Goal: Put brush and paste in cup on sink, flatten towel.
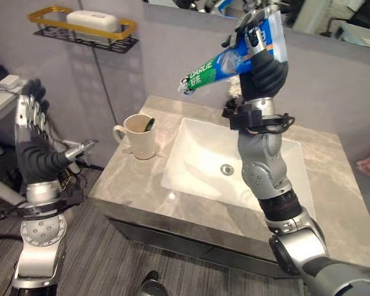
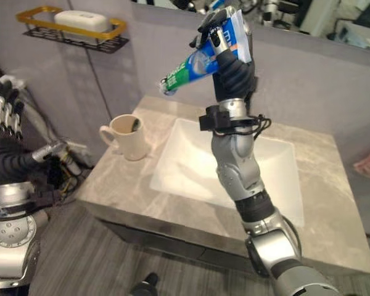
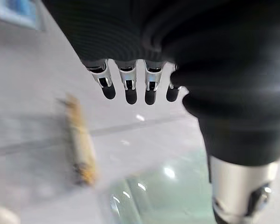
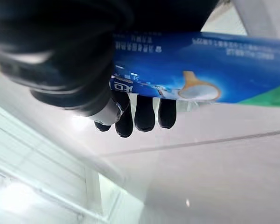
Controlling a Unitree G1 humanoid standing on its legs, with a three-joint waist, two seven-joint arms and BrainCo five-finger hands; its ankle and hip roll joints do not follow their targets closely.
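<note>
while my right hand (image 1: 266, 65) is raised high over the sink (image 1: 203, 176), its fingers (image 4: 144, 114) are curled tight round the toothpaste tube (image 1: 231, 61), which juts out past the fingertips with its cap end tilted down toward the cup (image 1: 139, 135). the cup sits on the counter (image 1: 126, 185) well below and beyond those fingertips, just beside the basin rim, and something dark green already pokes out of it; i take that for the brush (image 1: 149, 124), though i can't be sure. my left hand (image 1: 31, 132) hangs off to the side of the counter, fingers (image 3: 130, 88) straight and relaxed, holding nothing.

the risk i see is the drop itself. the tube is held near its flat tail, so the long free end can swing; if i let go from this height, or before the cap is over the cup mouth, i judge it could strike the rim, tip the cup or slide into the basin. the brush may also block the mouth.
</note>
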